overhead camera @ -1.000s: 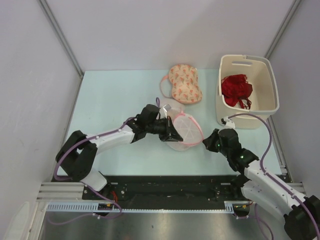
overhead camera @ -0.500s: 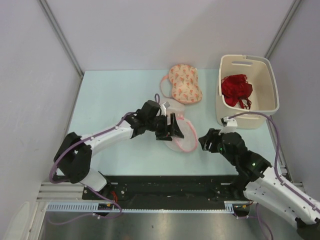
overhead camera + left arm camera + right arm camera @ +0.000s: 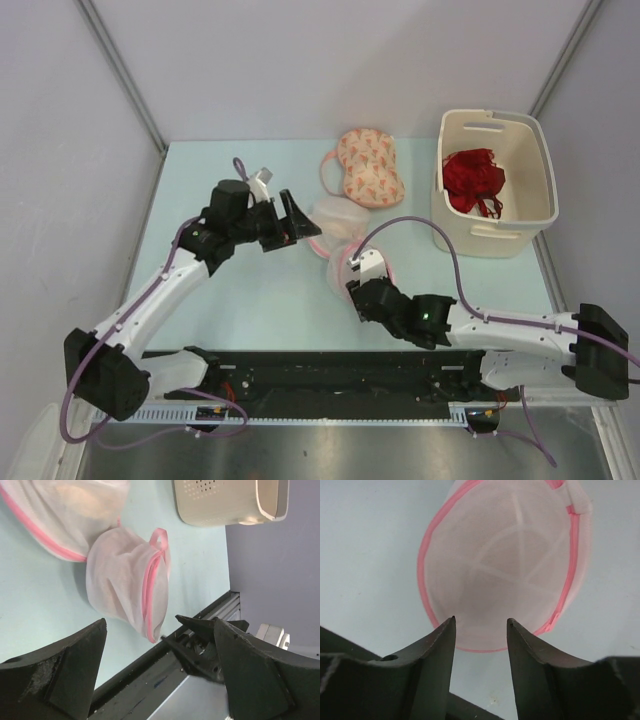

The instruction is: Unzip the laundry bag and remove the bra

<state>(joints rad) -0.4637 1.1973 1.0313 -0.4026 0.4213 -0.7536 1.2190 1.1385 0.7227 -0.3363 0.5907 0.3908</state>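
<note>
The laundry bag (image 3: 340, 258), a white mesh dome with pink zipper trim, lies on the pale blue table in front of my right gripper (image 3: 350, 278). In the right wrist view the bag (image 3: 500, 565) fills the top. That gripper (image 3: 481, 620) is open, its tips just short of the bag's near rim and holding nothing. A faint peach tint shows through the mesh; the bra itself is hidden. My left gripper (image 3: 297, 222) is wide open and empty, apart from the bag on its right. In the left wrist view the bag (image 3: 125, 585) lies beyond this gripper (image 3: 159, 625).
A twin mesh pouch (image 3: 335, 213) showing cream fabric (image 3: 65, 510) touches the bag on its far side. A pink printed bra (image 3: 368, 168) lies further back. A cream basket (image 3: 495, 238) at the right holds a red lacy bra (image 3: 472, 180). A black rail (image 3: 300, 365) runs along the near edge.
My left gripper opened, let go of the bag and pulled back to the left. My right gripper opened and swung left to the bag's near side. The bag now rests on the table.
</note>
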